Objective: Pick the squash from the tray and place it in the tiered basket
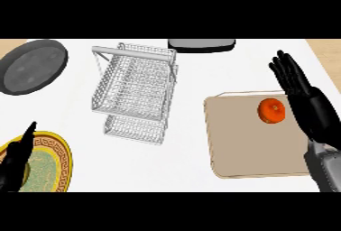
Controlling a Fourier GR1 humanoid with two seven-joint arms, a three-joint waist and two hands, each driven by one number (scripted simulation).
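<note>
The squash (272, 110) is seen on the tray (253, 149), just left of the nearer right hand (296, 83), held open and empty.

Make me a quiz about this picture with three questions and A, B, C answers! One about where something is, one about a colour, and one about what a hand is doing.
1. Where is the squash?
A) in a drawer
B) on the tray
C) on the floor

2. What colour is the squash?
A) orange
B) green
C) purple

3. How is the right hand?
A) curled round the squash
B) open, with straight fingers
C) shut in a fist

Answers:
1. B: the squash lies on the beige tray, near its far edge.
2. A: it shows as a round orange shape against the tray.
3. B: the fingers point straight up beside the squash and hold nothing.
</note>
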